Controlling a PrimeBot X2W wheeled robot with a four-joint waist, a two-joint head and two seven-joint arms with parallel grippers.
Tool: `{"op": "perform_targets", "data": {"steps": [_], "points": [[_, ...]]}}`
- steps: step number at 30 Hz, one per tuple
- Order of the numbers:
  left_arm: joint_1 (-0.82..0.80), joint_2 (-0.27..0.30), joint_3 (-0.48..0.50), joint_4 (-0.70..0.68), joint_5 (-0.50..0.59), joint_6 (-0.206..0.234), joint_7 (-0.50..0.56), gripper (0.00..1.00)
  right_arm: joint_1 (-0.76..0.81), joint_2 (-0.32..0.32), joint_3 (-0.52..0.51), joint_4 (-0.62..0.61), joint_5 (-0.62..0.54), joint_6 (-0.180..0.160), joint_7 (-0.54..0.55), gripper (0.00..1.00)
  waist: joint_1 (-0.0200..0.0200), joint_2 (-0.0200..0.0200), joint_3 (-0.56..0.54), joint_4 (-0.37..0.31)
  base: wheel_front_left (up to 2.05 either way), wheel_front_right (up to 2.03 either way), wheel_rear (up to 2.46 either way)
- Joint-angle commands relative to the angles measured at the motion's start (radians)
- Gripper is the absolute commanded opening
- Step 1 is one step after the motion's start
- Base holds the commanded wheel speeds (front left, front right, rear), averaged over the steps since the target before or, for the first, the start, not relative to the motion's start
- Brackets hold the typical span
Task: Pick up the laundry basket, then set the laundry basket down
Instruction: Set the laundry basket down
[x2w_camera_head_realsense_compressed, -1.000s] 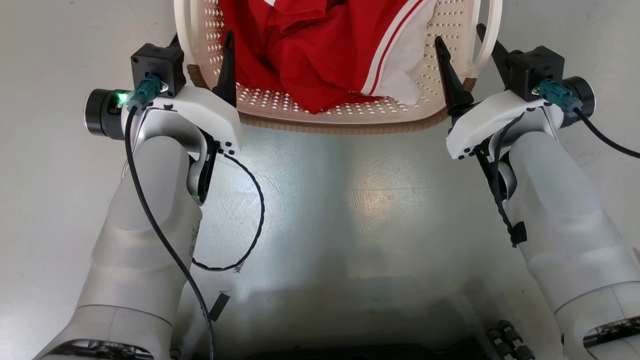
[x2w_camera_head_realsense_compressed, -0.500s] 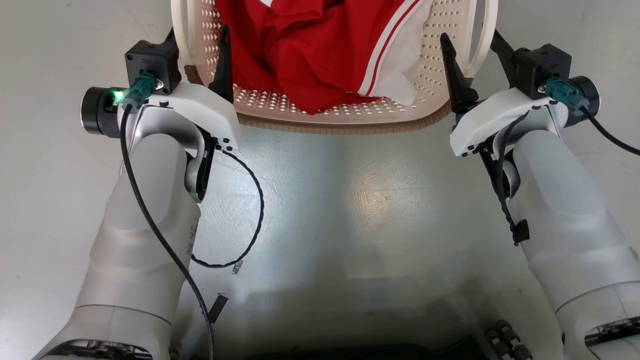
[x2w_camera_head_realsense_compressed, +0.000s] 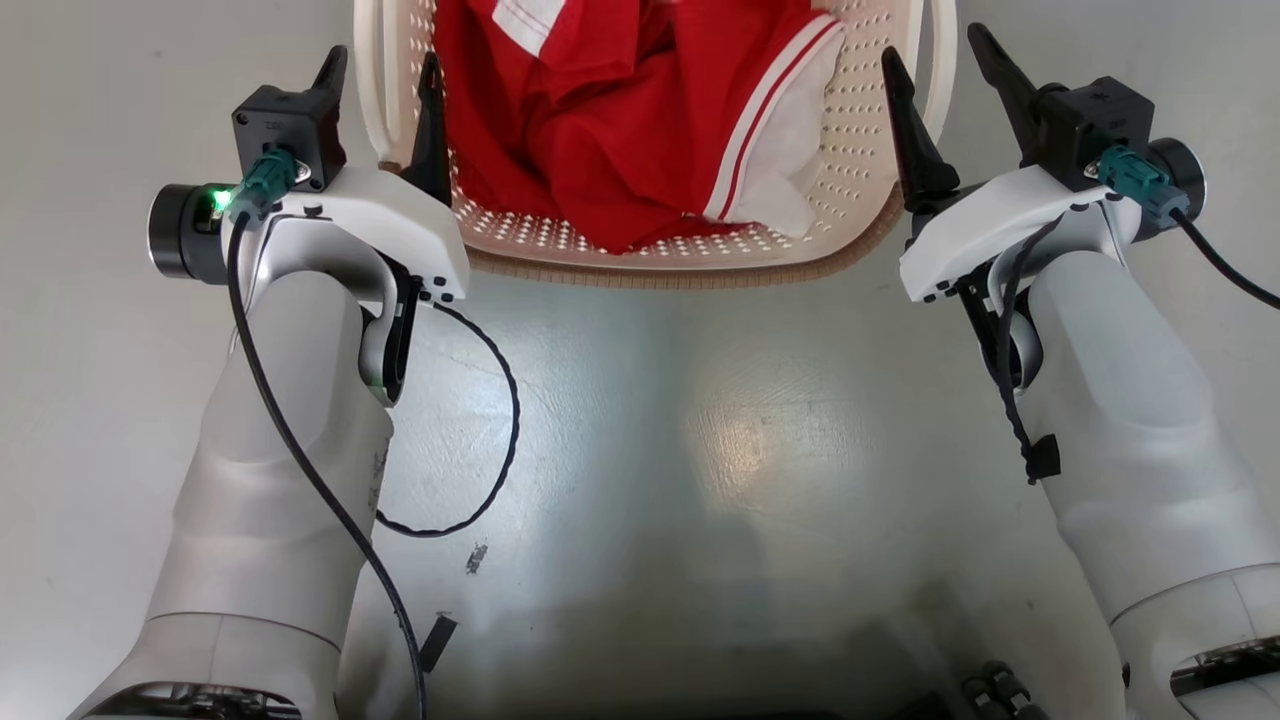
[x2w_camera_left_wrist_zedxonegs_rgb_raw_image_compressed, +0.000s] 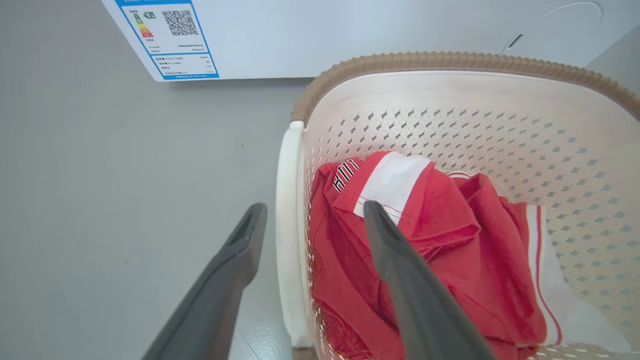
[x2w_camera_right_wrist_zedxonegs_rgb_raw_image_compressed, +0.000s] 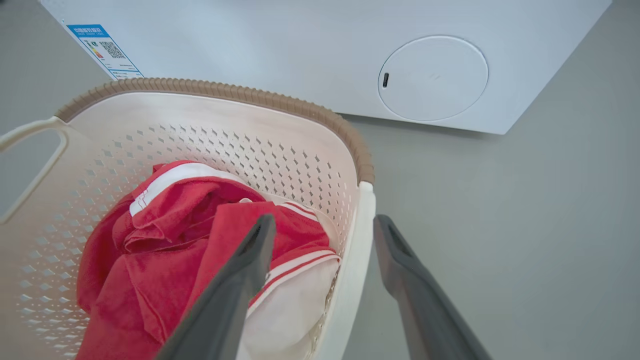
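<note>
Left gripper (x2w_camera_left_wrist_zedxonegs_rgb_raw_image_compressed: 312, 210): fingers (x2w_camera_left_wrist_zedxonegs_rgb_raw_image_compressed: 235, 260) apart, the outer one over the floor (x2w_camera_left_wrist_zedxonegs_rgb_raw_image_compressed: 125, 200), the inner one inside the wall above the red garment (x2w_camera_left_wrist_zedxonegs_rgb_raw_image_compressed: 440, 240). The white left handle (x2w_camera_left_wrist_zedxonegs_rgb_raw_image_compressed: 287, 225) stands between them, and neither finger is seen pressing on it. Right gripper (x2w_camera_right_wrist_zedxonegs_rgb_raw_image_compressed: 324, 220): the mirror case, fingers spread astride the right handle (x2w_camera_right_wrist_zedxonegs_rgb_raw_image_compressed: 357, 260), unclamped. The laundry basket (x2w_camera_head_realsense_compressed: 680, 278) sits on the floor between the two forearms, just before the white washer (x2w_camera_right_wrist_zedxonegs_rgb_raw_image_compressed: 300, 50), its load heaped toward the middle.

Step in hand, as judged: backing the open grippers off both handles. A clean withdrawal likely calls for both pairs to stay open and rise together, so that the basket stays level. The inner left finger lies close to the cloth; a fold caught against the handle could hinder the withdrawal. The thin plastic loops may flex, so a slow, even rise seems prudent.
</note>
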Motion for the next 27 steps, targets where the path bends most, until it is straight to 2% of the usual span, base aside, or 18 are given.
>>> {"op": "perform_targets", "data": {"steps": [1,7,14,27], "points": [[0.046,0.023,0.026,-0.015,0.012,0.012,-0.005,1.0,0.056,0.024,0.006,-0.026,-0.017,0.006,-0.006,1.0,0.0,0.0,-0.017,0.0,0.0,0.0,0.0],[0.088,0.021,0.066,-0.077,-0.005,0.029,-0.005,1.0,0.098,0.024,0.006,-0.054,-0.023,0.006,-0.006,1.0,0.0,0.0,-0.087,0.007,0.0,0.0,0.0],[0.183,0.019,0.102,-0.172,-0.05,-0.003,-0.005,1.0,0.168,0.024,0.017,-0.112,-0.009,0.006,-0.006,1.0,0.0,0.0,-0.213,0.014,0.0,0.0,0.0],[0.399,0.019,0.079,-0.294,-0.133,-0.049,-0.005,1.0,0.358,0.024,0.004,-0.259,0.007,0.006,-0.006,1.0,0.0,0.0,-0.498,0.039,0.0,0.0,0.0]]}}
